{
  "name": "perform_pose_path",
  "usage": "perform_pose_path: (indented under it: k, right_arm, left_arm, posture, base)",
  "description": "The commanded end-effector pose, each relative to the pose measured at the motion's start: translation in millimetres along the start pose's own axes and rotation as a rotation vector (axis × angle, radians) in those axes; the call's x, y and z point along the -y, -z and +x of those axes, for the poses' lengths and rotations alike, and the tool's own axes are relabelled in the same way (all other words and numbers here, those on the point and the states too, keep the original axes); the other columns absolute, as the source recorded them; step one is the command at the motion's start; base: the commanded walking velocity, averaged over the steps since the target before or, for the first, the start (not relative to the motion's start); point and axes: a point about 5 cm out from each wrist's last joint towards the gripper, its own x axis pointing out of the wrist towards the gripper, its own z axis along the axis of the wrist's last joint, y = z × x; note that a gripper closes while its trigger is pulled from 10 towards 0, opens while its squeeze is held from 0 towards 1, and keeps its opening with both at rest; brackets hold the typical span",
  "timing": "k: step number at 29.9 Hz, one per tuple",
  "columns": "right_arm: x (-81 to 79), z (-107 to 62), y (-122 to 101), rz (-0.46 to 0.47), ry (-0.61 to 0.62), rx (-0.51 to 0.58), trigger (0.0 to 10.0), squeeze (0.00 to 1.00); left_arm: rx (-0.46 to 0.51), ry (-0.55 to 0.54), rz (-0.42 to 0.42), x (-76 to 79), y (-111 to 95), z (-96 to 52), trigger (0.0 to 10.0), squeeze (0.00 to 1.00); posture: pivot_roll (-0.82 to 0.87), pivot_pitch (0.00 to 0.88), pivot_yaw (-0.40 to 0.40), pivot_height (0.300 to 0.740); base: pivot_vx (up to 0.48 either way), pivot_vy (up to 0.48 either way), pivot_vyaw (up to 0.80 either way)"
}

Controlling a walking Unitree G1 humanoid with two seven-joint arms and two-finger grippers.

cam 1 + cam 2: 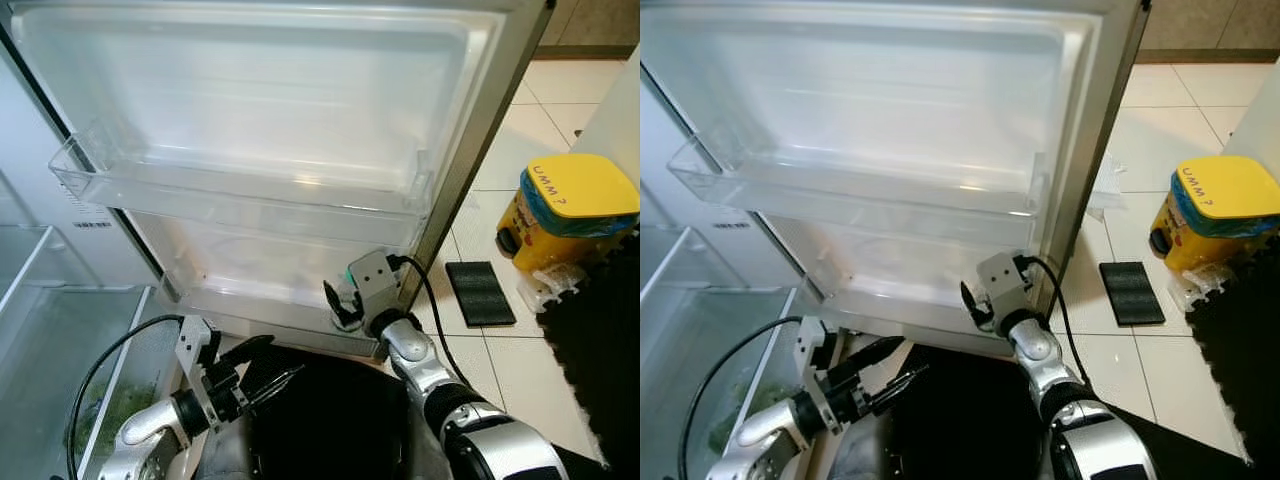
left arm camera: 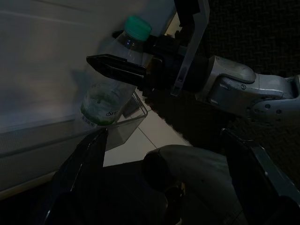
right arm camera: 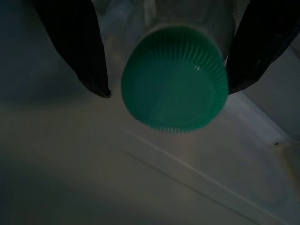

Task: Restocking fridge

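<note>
Two black fingers (image 3: 77,51) of the right gripper (image 1: 345,305) stand spread either side of a clear plastic bottle (image 2: 110,82), its ribbed green cap (image 3: 174,77) between them; one finger looks to press the cap's edge while the other stands apart with a gap, so the jaws are parted and not clamped on it; the bottle stands upright in the lower door shelf (image 1: 250,300), at that shelf's end nearest the door's outer edge, close against the clear corner wall; a green and white label wraps its lower body; the right arm (image 1: 440,385) reaches up from below, silver and jointed, with a black cable looping off its wrist box; the left gripper (image 1: 262,372) hangs low and to the left, near the foot of the door, its fingers spread and holding nothing, pointing toward the bottle; above, the upper door shelf (image 1: 240,190) is a long clear bin with a rounded front lip and bare room along its whole length; the fridge door (image 1: 300,90) liner is smooth white moulded plastic, edged with a grey metal strip; to the right, on pale floor tiles (image 1: 520,120), sit a flat black ribbed pad (image 1: 480,292) and a yellow container (image 1: 568,212) with a blue band; to the left, glass shelves (image 1: 30,260) of the fridge interior
</note>
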Motion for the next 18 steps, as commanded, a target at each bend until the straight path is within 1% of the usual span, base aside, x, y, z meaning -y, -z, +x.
perform_pose_path:
  k: [1, 2, 3, 4, 5, 6, 11, 12, 14, 15, 18]
  right_arm:
    - [4.0, -2.7, 3, 0.018, 0.013, -0.005, 10.0, 0.51]
    - [7.0, -4.9, 3, 0.028, 0.015, 0.008, 10.0, 0.47]
    - [7.0, -4.9, 3, 0.028, 0.015, 0.008, 10.0, 0.47]
    - [9.3, -7.6, 4, 0.041, 0.01, 0.024, 10.0, 0.41]
    - [10.1, -8.7, 4, 0.046, 0.007, 0.031, 10.0, 0.41]
    - [11.1, -10.6, 4, 0.052, 0.002, 0.045, 10.0, 0.36]
    - [14.1, -16.5, 5, 0.072, -0.028, 0.084, 10.0, 0.34]
    - [14.9, -19.6, 4, 0.093, -0.051, 0.107, 10.0, 0.16]
    - [15.7, -21.7, 4, 0.105, -0.064, 0.12, 10.0, 0.16]
    - [15.8, -23.4, 5, 0.113, -0.078, 0.127, 10.0, 0.0]
    - [16.5, -28.3, 5, 0.129, -0.119, 0.148, 10.0, 0.0]
  left_arm:
    - [-0.02, 0.007, -0.002, -0.2, 0, -4.5, 10.0, 0.0]
    - [-0.018, 0.012, -0.003, 0.0, 1, -3.5, 10.0, 0.0]
    - [-0.018, 0.012, -0.003, 0.0, 1, -3.5, 10.0, 0.0]
    - [-0.017, 0.02, -0.006, 0.1, 1, -2.3, 10.0, 0.0]
    - [-0.016, 0.023, -0.008, 0.2, 1, -1.8, 10.0, 0.0]
    - [-0.015, 0.028, -0.01, 0.3, 1, -1.1, 10.0, 0.0]
    - [-0.013, 0.045, -0.016, 0.3, 1, 1.4, 10.0, 0.0]
    - [-0.011, 0.05, -0.016, -0.3, 1, 2.3, 10.0, 0.0]
    - [-0.011, 0.055, -0.016, -0.5, 0, 2.8, 10.0, 0.0]
    - [-0.011, 0.057, -0.016, -0.8, 0, 3.1, 10.0, 0.0]
    - [-0.012, 0.064, -0.013, -1.9, 0, 3.9, 10.0, 0.0]
  posture:
    - [0.22, 0.247, 0.049, 0.546]
    - [0.21, 0.241, 0.047, 0.546]
    - [0.21, 0.241, 0.047, 0.546]
    - [0.2, 0.238, 0.046, 0.546]
    - [0.2, 0.238, 0.046, 0.546]
    - [0.19, 0.236, 0.044, 0.546]
    - [0.19, 0.229, 0.043, 0.546]
    - [0.18, 0.222, 0.044, 0.546]
    - [0.18, 0.216, 0.042, 0.546]
    - [0.17, 0.213, 0.041, 0.546]
    - [0.17, 0.208, 0.04, 0.546]
  base:
    - [0.0, 0.0, 0.0]
    - [0.0, 0.0, 0.0]
    - [0.0, 0.0, 0.0]
    - [0.0, 0.0, 0.0]
    - [0.0, 0.0, 0.0]
    - [0.0, 0.0, 0.0]
    - [0.0, 0.0, 0.0]
    - [0.0, 0.0, 0.0]
    - [0.0, 0.0, 0.0]
    - [0.0, 0.0, 0.0]
    - [0.0, 0.0, 0.0]
